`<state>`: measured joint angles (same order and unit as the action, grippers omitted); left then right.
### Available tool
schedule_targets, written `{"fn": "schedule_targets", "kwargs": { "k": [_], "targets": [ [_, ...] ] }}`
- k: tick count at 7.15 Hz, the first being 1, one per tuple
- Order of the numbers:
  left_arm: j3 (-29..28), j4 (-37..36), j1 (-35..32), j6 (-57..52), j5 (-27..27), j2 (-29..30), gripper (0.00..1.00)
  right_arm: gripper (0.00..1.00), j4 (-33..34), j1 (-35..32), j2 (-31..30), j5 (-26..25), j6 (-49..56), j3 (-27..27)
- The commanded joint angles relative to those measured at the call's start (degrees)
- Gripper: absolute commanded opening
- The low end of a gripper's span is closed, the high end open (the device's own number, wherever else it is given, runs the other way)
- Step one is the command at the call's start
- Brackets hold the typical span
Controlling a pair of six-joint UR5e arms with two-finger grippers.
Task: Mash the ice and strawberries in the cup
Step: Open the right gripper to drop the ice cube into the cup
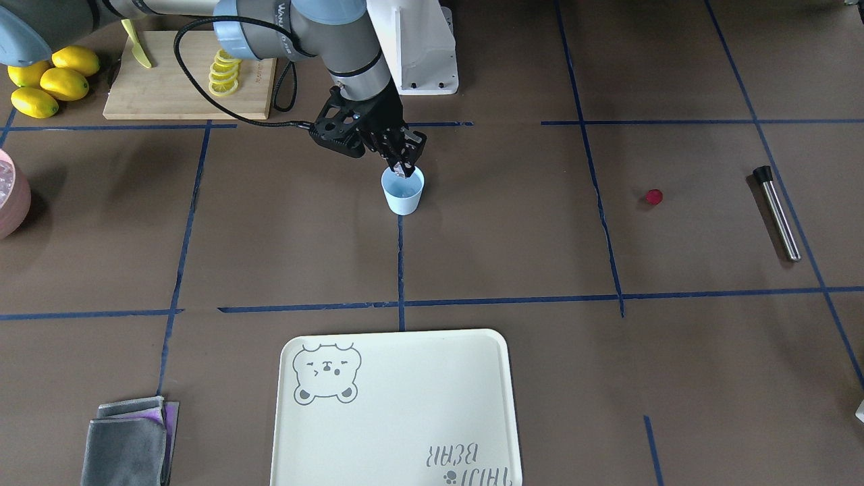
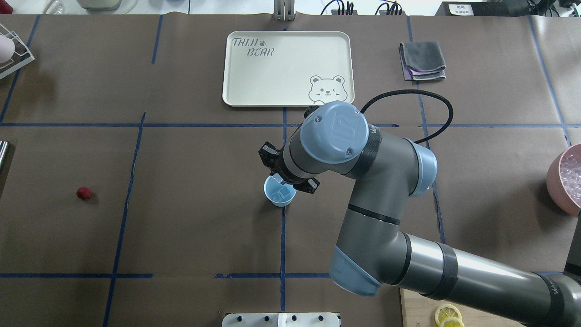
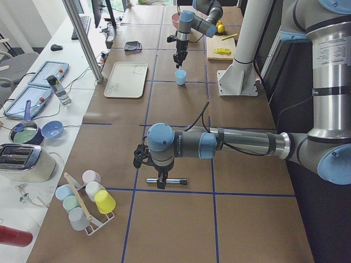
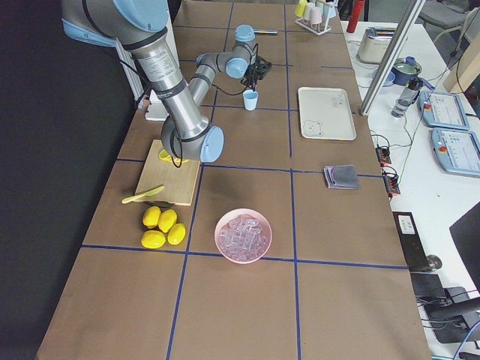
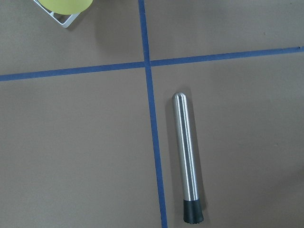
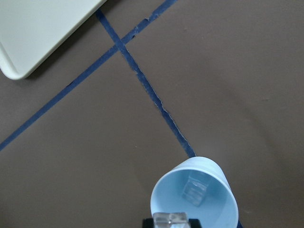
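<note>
While your left gripper [image 3: 160, 181] hangs over the steel muddler [image 5: 186, 152] at far left, wide open, the strawberry [image 2: 83, 193] lies near it, well apart from the cup [image 1: 403, 200] at centre. Your right gripper [image 1: 405, 167] pinches an ice chunk [image 6: 171, 219] over the cup; another chunk [image 6: 194, 190] sits inside. Far right, the pink bowl [image 2: 554, 179] holds more ice [image 4: 242, 234].

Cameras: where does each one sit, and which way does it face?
Front-facing: across table, facing robot base; right gripper above cup.
Overhead: behind base, looking down; right arm.
Exterior left: left end; left arm near.
Exterior right: right end; right arm near.
Left wrist: down onto muddler; no gripper.
Right wrist: into cup; gripper holding ice chunk.
Shared: cup, except left wrist.
</note>
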<state>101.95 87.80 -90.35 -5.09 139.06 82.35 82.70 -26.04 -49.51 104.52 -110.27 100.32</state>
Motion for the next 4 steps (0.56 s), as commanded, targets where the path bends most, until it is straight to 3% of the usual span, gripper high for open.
{"fn": "schedule_targets", "kwargs": {
  "k": [1, 2, 3, 4],
  "targets": [
    [0.0, 0.01, 0.0, 0.0, 0.16, 0.0, 1.0, 0.41, 0.0, 0.81, -0.76, -0.28, 0.14, -0.38],
    [0.0, 0.01, 0.0, 0.0, 0.16, 0.0, 1.0, 0.63, 0.0, 0.81, -0.76, -0.28, 0.23, -0.38],
    [0.0, 0.01, 0.0, -0.09, 0.16, 0.0, 1.0, 0.99, 0.18, 0.9, -0.67, -0.46, -0.21, -0.47],
    [0.0, 0.53, 0.09, -0.53, 0.25, 0.0, 1.0, 1.0, 0.18, 0.9, -0.76, -0.37, 0.05, -0.38]
  ]
}}
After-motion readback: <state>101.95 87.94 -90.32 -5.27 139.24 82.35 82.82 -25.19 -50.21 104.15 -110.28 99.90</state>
